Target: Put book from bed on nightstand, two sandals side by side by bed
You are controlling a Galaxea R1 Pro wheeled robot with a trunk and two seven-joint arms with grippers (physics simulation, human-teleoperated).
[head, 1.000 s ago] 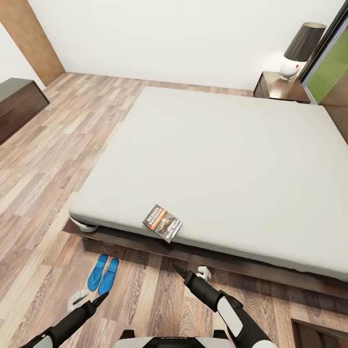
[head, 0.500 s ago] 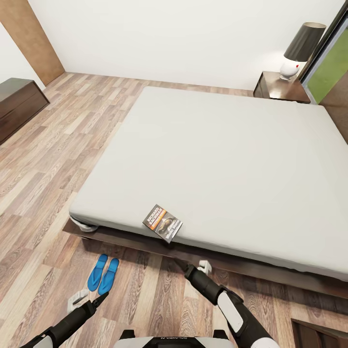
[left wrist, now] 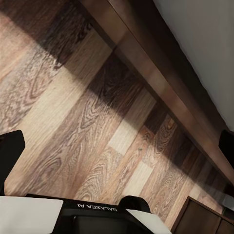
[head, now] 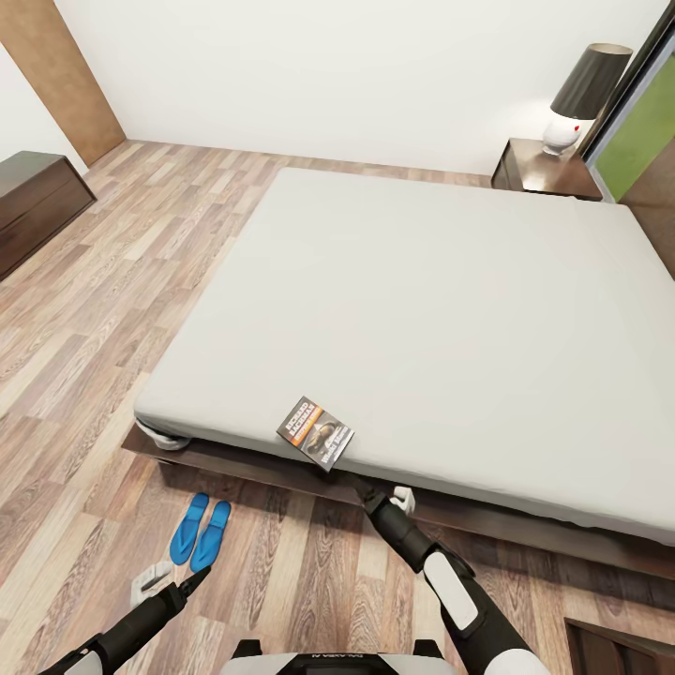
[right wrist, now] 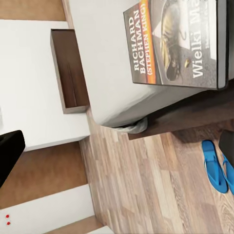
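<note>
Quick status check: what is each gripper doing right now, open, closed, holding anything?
Left gripper: low over the floor, holding nothing; open or shut cannot be told.
Right gripper: empty, just short of the book at the bed edge; open or shut cannot be told.

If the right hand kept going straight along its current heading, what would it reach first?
Probably the book at the near edge of the bed. The right hand points at it from just below; depth is uncertain, so the bed's edge might come first.
</note>
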